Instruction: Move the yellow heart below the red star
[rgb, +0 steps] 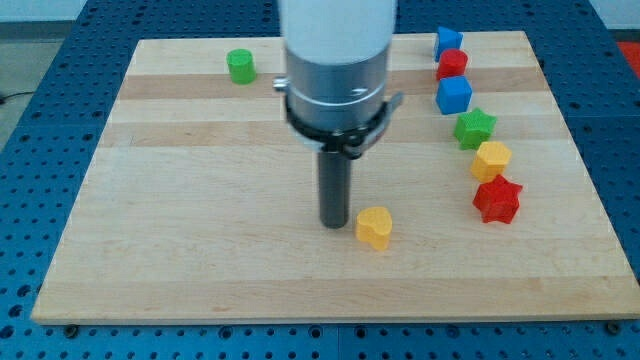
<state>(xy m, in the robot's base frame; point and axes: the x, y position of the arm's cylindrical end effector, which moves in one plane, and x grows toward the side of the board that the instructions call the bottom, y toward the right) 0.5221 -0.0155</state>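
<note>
The yellow heart (375, 227) lies on the wooden board (200, 200) below the board's middle. My tip (334, 223) stands just left of the heart, very close to it or touching it. The red star (497, 199) lies at the view's right, well to the right of the heart and slightly higher.
A curved column of blocks runs down the view's right: a blue block (448, 42), a red block (452, 65), a blue cube (454, 95), a green star (475, 127), a yellow hexagon (491, 160). A green cylinder (240, 66) sits top left.
</note>
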